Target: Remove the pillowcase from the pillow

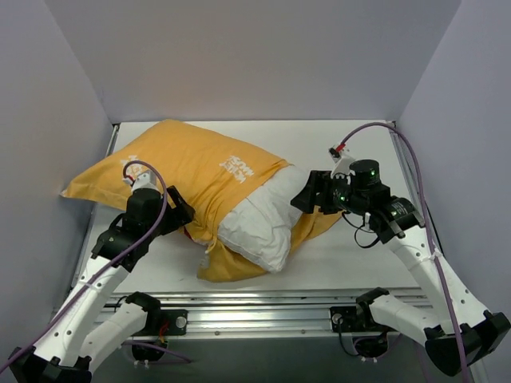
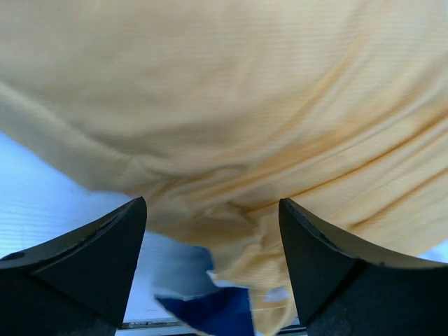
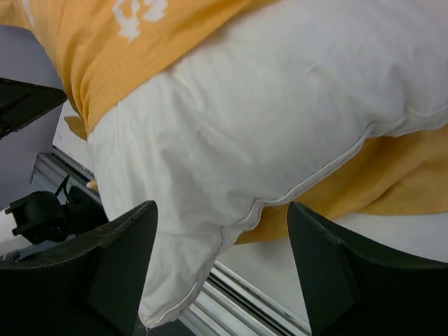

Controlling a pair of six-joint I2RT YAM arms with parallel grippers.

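The pillowcase is lying yellow-orange side up across the left and middle of the worktop, covering most of the pillow, whose white end is sticking out rightward. The left pincer is gaping wide at bunched yellow fabric, gripping nothing. The right pincer is hovering wide open around the pillow's bare corner.

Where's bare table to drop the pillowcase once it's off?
Bare table lies behind the right gripper at the far right, and in the near strip between pillow and front rail. The pillowcase crowds the left half.
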